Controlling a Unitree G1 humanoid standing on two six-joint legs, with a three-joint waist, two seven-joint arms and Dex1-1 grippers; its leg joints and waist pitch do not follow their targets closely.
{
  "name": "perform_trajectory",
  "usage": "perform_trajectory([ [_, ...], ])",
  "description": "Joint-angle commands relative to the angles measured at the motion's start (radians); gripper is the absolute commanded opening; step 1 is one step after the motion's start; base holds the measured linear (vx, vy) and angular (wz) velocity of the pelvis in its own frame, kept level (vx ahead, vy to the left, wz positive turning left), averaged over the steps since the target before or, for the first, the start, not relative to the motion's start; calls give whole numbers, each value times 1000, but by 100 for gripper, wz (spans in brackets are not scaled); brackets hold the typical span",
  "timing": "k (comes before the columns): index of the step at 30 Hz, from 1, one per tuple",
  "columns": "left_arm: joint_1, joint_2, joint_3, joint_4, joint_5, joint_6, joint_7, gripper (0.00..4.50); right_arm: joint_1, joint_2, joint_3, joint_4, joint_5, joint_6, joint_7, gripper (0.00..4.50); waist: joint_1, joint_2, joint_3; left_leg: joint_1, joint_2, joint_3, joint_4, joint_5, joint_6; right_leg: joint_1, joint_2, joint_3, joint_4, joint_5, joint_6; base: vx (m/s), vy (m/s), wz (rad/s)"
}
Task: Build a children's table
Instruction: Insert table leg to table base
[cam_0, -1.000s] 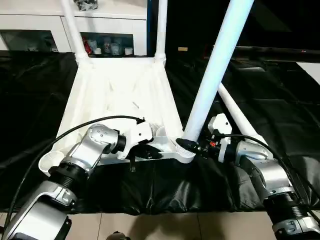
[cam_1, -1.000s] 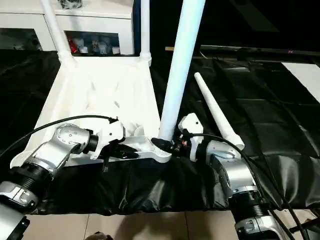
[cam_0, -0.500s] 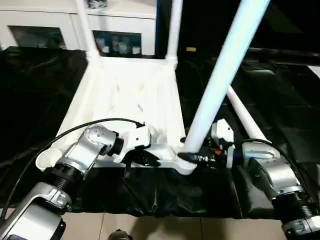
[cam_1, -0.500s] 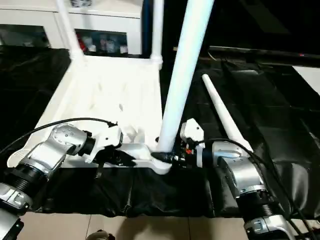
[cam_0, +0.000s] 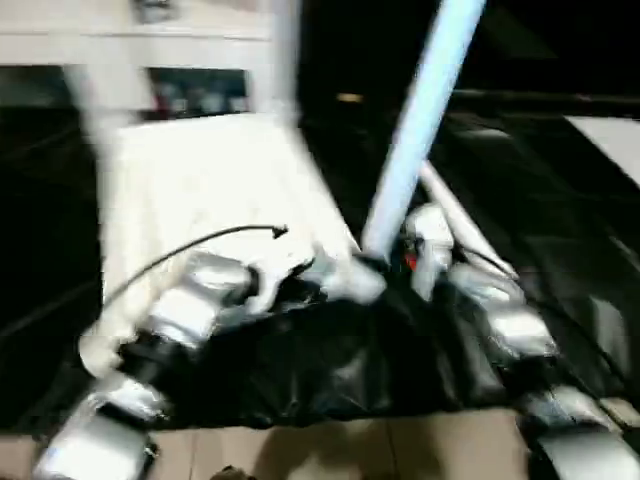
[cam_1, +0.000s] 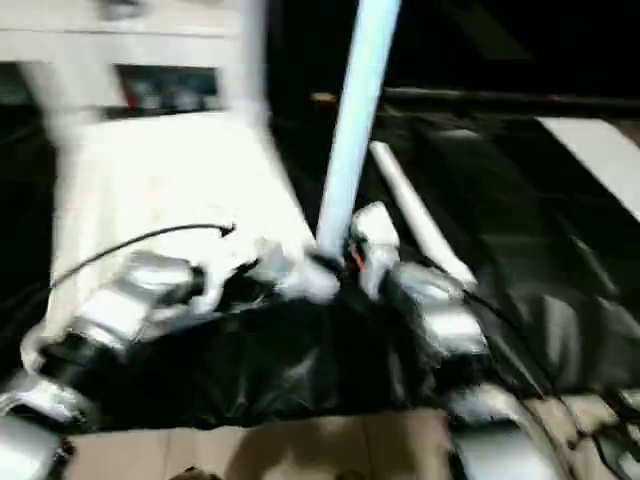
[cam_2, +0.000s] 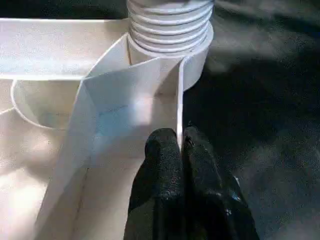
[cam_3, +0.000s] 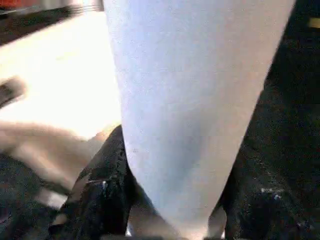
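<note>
The white table top (cam_0: 200, 190) lies underside up on a black cloth. Two legs (cam_0: 285, 60) stand in its far corners. A third leg (cam_0: 410, 130) rises at a tilt from the near right corner socket (cam_0: 365, 280). My right gripper (cam_0: 385, 262) is shut on this leg's base; in the right wrist view the leg (cam_3: 195, 110) sits between the black fingers (cam_3: 105, 195). My left gripper (cam_2: 181, 145) is shut on a thin upright rib of the top (cam_2: 179, 100), close to the leg's threaded end (cam_2: 170, 25). A fourth leg (cam_1: 410, 215) lies loose on the cloth.
The black cloth (cam_0: 330, 370) covers the work surface and hangs over its near edge, with tiled floor (cam_0: 300, 450) below. A white cabinet (cam_0: 180, 40) stands behind the table top. A black cable (cam_0: 200, 245) arcs over my left forearm.
The camera has swung, so the whole picture has shifted and blurred. Both grippers keep the same holds. The tilted leg still stands in the near right socket.
</note>
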Motion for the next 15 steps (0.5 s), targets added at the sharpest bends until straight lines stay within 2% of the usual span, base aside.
perform_trajectory([
  [1, 12, -58, 10, -111, -15, -13, 55, 0, 2, 22, -43, 131, -2, 53, -134, 199, 8, 4, -59, -1, 11, -2, -74, -320, -16, 44, -44, 31, -91, -382, -170, 0, 0, 0],
  [2, 20, -73, -1, -108, -7, -23, 66, 0, -7, 32, -43, 143, -3, 47, -144, 199, 8, 8, -60, -2, 9, -2, -74, -314, -7, 44, -41, 29, -91, -370, -168, 0, 0, 0],
  [4, 20, -71, -34, -85, 26, -60, 78, 0, -15, 46, -32, 152, -18, 31, -140, 199, 10, 9, -62, 2, 9, 1, -72, -306, 6, 41, -39, 31, -89, -321, -173, 0, 0, 0],
  [6, 17, -70, -40, -75, 32, -67, 83, 0, -16, 50, -25, 153, -28, 25, -136, 199, 11, 9, -62, 0, 9, 2, -72, -297, 11, 43, -37, 31, -87, -298, -178, 0, 0, 0],
  [7, 11, -71, -38, -63, 30, -69, 87, 0, -16, 54, -22, 150, -27, 24, -127, 199, 10, 1, -62, 0, 9, 4, -72, -291, 16, 44, -36, 32, -86, -283, -182, 0, 0, 0],
  [8, 7, -70, -39, -62, 26, -63, 92, 0, -17, 59, -19, 152, -28, 18, -120, 199, 12, 8, -62, 0, 11, 3, -74, -288, 17, 44, -37, 31, -83, -278, -186, 0, 0, 0],
  [11, 6, -69, -40, -70, 26, -46, 96, 0, -20, 65, -15, 160, -31, 7, -105, 199, 11, 9, -58, 3, 12, 3, -76, -318, 12, 41, -39, 31, -88, -313, -183, 0, 0, 0],
  [13, 12, -66, -41, -88, 35, -34, 92, 0, -28, 69, -13, 179, -40, -9, -106, 199, 9, 8, -57, 4, 11, 1, -78, -352, 5, 38, -39, 31, -94, -370, -167, 0, 0, 0],
  [15, 15, -55, -45, -89, 36, -63, 63, 0, -40, 70, -26, 196, -41, -14, -127, 199, 7, 8, -55, 4, 11, 1, -79, -360, 2, 37, -39, 31, -94, -377, -165, 0, 0, 0],
])
